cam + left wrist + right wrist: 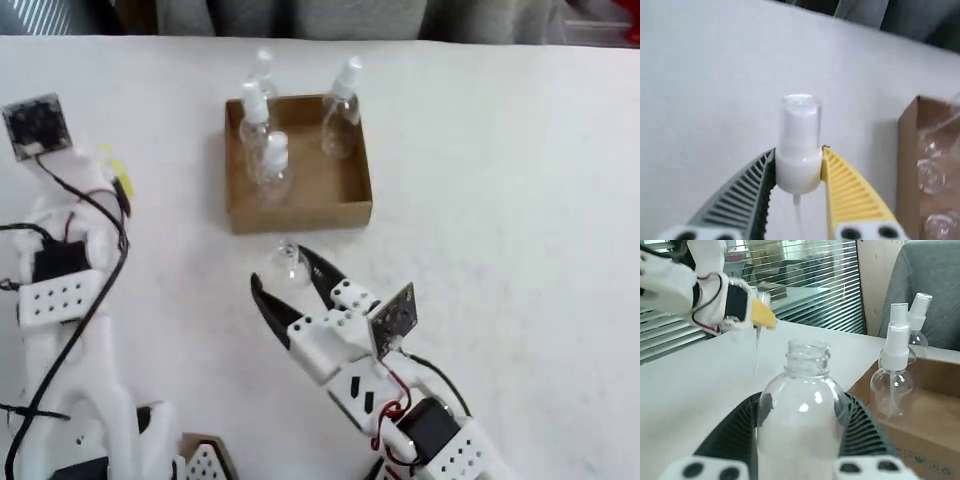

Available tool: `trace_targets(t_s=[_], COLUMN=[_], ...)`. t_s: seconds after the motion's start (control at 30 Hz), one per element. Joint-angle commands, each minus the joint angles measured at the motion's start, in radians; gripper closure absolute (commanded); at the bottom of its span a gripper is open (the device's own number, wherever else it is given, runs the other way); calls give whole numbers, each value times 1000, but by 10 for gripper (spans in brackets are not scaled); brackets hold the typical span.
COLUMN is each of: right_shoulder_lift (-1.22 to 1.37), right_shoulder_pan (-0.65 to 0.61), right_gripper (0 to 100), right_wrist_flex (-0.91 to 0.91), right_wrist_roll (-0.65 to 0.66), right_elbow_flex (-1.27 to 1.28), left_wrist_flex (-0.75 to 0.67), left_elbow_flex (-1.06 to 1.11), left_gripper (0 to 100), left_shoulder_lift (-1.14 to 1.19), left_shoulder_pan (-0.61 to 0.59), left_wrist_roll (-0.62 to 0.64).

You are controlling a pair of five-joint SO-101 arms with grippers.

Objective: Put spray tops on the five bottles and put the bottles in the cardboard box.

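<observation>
My right gripper is shut on a clear bottle with an open neck, just in front of the cardboard box. The right wrist view has the same bottle between the black fingers. My left gripper, at the table's left, is shut on a white spray top with a clear cap. Its thin dip tube hangs down below the yellow finger. Several bottles with spray tops stand in the box.
One capped bottle stands at the box's rear wall; whether it is inside I cannot tell. The box's corner lies to one side of my left gripper. Cables run along the left arm. The table has a bare white top.
</observation>
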Motion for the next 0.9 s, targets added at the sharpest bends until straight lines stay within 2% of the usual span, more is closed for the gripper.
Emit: trace_targets(t_s=[0.0,0.2,0.37,0.63,0.77,0.87], right_shoulder_lift=[-10,-10,-10,-10,-10,-10], right_shoulder_pan=[-10,-62,-79,-79,-76,-76], right_gripper=[977,977,977,977,977,977], right_wrist_flex=[16,47,56,56,56,56], right_wrist_roll=[-6,-5,-3,0,-2,-3], right_elbow_flex=[9,9,9,9,9,9], left_wrist_flex=[-21,-21,-21,-8,44,80], left_elbow_flex=[-176,-322,-423,-539,-617,-664], left_gripper=[924,924,924,927,979,977], left_shoulder_lift=[-90,-260,-343,-302,-246,-213], left_shoulder_pan=[-1,88,246,478,561,607], left_wrist_roll=[9,9,11,11,12,75])
